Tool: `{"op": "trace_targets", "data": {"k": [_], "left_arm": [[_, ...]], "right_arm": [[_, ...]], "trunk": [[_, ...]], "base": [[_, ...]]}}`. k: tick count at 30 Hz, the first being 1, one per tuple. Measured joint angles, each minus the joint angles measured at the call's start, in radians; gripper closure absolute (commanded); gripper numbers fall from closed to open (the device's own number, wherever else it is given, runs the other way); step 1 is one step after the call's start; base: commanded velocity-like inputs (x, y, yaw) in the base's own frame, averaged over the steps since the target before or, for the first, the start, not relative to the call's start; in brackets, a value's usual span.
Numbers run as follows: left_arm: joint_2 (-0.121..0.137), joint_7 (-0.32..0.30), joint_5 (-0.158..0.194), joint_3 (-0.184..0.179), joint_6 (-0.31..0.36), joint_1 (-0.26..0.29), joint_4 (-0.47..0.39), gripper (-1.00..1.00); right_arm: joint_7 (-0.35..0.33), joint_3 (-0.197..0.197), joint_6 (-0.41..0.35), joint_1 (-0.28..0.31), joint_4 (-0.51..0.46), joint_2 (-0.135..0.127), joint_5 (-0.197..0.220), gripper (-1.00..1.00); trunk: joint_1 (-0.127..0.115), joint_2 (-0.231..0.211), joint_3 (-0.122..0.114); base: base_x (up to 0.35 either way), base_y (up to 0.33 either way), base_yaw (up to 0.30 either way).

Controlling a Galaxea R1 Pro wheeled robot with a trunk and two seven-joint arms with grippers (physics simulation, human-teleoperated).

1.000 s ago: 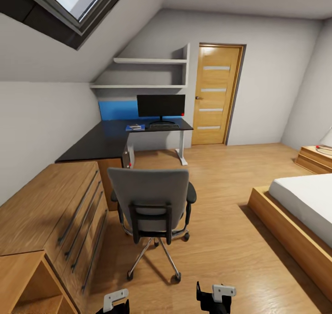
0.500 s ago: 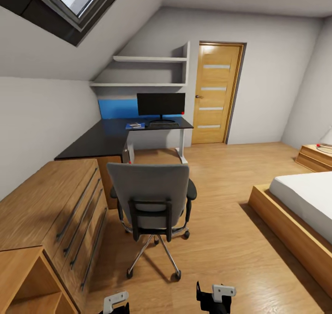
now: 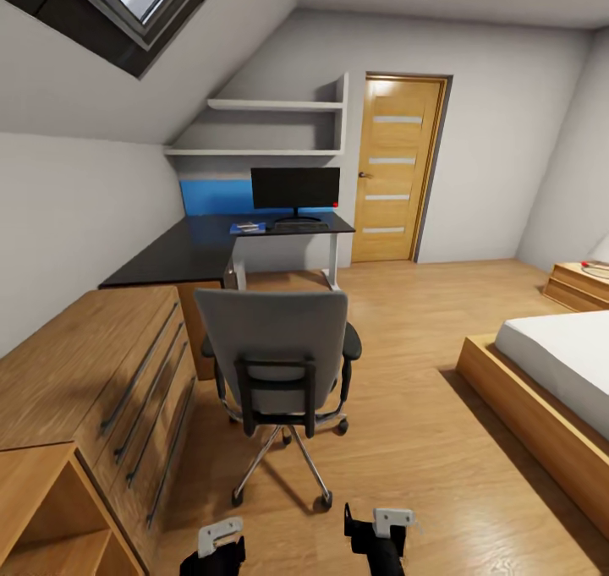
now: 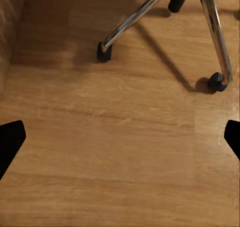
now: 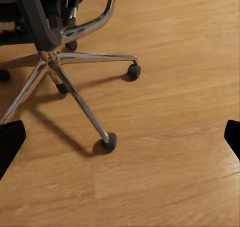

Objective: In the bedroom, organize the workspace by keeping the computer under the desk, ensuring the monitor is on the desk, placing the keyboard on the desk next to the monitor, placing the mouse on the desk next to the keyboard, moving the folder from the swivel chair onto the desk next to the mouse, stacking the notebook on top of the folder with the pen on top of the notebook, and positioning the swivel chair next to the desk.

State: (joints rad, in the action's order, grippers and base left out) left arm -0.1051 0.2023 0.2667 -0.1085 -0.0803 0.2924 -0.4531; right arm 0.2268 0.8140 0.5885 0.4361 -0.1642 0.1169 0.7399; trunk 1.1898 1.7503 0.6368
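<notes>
A grey swivel chair (image 3: 275,352) stands on the wooden floor (image 3: 423,441) with its back to the camera, well short of the black desk (image 3: 203,250) in the far corner under the sloping ceiling. On the desk's far end the monitor (image 3: 295,189) stands upright near the back edge, a dark keyboard (image 3: 296,227) in front of it and a blue, flat item (image 3: 248,227) just beside that; it is too small to tell what it is. A long wooden dresser (image 3: 93,373) lines the wall beside the chair, and a bed (image 3: 550,373) sits across the room, with a broad strip of bare floor between them running to the door (image 3: 397,174). The left gripper (image 3: 218,545) and right gripper (image 3: 381,532) hang low at the near edge of the head view, just behind the chair's base. In the left wrist view, two chrome legs and castors (image 4: 103,52) lie ahead of widely spread fingertips (image 4: 11,139). In the right wrist view, the chair's star base (image 5: 70,82) and a near castor (image 5: 108,141) lie ahead of fingertips (image 5: 10,139) equally spread and holding nothing.
</notes>
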Motion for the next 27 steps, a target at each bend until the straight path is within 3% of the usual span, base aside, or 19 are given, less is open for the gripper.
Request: {"op": "trace_targets", "data": {"k": [3,4,9,12,20,24,27], "left_arm": [[-0.004,-0.001,0.001,0.000,0.067,0.038,-0.034,-1.00],[-0.006,-0.002,0.004,0.001,0.118,0.086,-0.044,-1.00],[-0.024,-0.003,0.002,0.001,0.180,0.200,-0.053,-1.00],[-0.029,-0.005,0.002,0.001,0.213,0.242,-0.050,-1.00],[-0.030,-0.008,0.003,0.003,0.195,0.261,0.015,-1.00],[-0.028,-0.007,0.004,0.008,0.164,0.262,0.024,-1.00],[-0.025,-0.007,0.003,0.009,0.159,0.263,0.025,-1.00]], "right_arm": [[0.002,-0.002,-0.069,0.059,-0.012,0.000,0.000,-1.00],[0.002,-0.004,-0.120,0.113,-0.016,0.000,-0.001,-1.00],[0.003,-0.005,-0.233,0.212,-0.022,0.001,-0.002,-1.00],[0.002,-0.006,-0.277,0.238,-0.030,0.004,-0.001,-1.00],[-0.004,0.005,-0.291,0.249,-0.045,0.007,-0.003,-1.00],[-0.048,0.006,-0.288,0.249,-0.046,0.009,-0.004,-1.00],[-0.125,0.005,-0.290,0.249,-0.046,0.009,-0.002,-1.00]], "trunk": [[0.012,0.021,0.009],[0.015,0.028,0.013],[0.034,0.063,0.028],[0.046,0.084,0.038],[0.077,0.140,0.063],[0.092,0.168,0.075],[0.104,0.189,0.085]], "base": [[0.000,0.000,0.000],[0.000,0.000,0.000],[0.000,0.000,0.000],[0.000,0.000,0.000],[0.000,0.000,0.000],[0.000,0.000,0.000],[0.000,0.000,0.000]]}}
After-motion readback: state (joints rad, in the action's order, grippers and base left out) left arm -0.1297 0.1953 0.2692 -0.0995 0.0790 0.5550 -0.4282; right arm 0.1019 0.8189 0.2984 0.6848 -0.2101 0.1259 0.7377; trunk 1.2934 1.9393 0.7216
